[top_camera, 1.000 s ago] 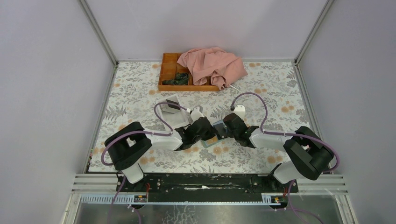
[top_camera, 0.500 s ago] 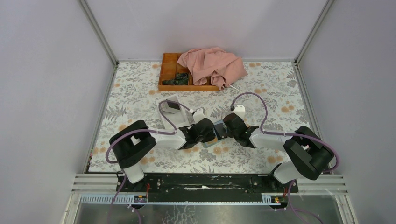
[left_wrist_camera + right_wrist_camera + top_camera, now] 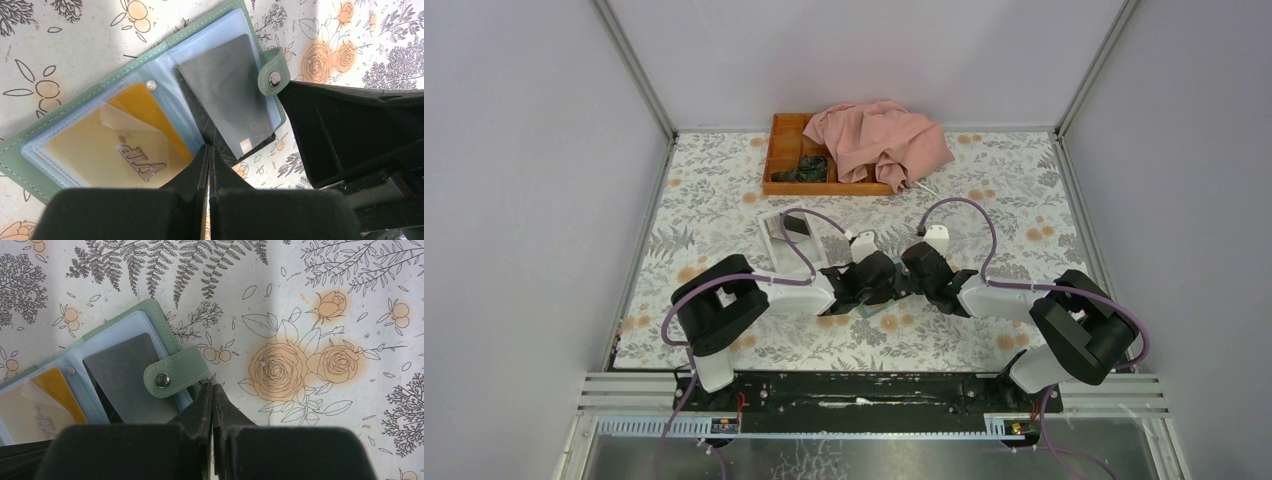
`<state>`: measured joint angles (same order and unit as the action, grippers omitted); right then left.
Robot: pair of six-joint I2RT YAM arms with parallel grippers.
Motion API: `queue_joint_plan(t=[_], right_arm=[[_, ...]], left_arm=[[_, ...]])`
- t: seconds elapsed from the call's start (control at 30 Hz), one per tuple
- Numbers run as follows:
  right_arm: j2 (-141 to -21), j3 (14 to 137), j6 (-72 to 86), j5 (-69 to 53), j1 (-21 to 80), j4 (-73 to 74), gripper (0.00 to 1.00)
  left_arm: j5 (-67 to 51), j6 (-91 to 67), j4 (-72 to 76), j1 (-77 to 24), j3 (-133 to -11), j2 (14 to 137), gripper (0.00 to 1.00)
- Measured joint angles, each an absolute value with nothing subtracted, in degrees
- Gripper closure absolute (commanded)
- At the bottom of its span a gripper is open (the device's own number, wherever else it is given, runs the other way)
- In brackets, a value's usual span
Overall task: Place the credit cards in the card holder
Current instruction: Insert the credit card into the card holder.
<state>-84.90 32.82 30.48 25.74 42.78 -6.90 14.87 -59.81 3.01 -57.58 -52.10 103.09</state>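
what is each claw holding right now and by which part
Neither visibly holds anything. Both are shut: left claw tip at the card holder fold, right claw beside its snap strap. An edge pinch cannot be told.

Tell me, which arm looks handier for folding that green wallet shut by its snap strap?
Probably the right. The right gripper, shut, sits just beside the snap strap on the card holder's outer edge; the left gripper points at the middle fold, between the orange card and grey card.
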Motion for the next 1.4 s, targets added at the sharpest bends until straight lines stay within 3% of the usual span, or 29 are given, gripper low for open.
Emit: queue_joint_plan(t=[0.5, 1.07, 1.4], right_arm=[[-85.3, 32.8, 30.5, 25.4, 42.8, -7.9, 0.99], [-78.9, 32.3, 30.4, 24.9, 42.8, -1.8, 0.83], [-75.1, 31.7, 30.8, 24.3, 46.1, 1.0, 0.86]], left_arm=[[19.1, -59.9, 1.4, -58.5, -52.4, 101.5, 1.0], [25.1, -59.9, 0.6, -59.3, -49.6, 95.5, 1.0], [25.1, -60.7, -0.7, -59.7, -45.6, 95.5, 1.0]])
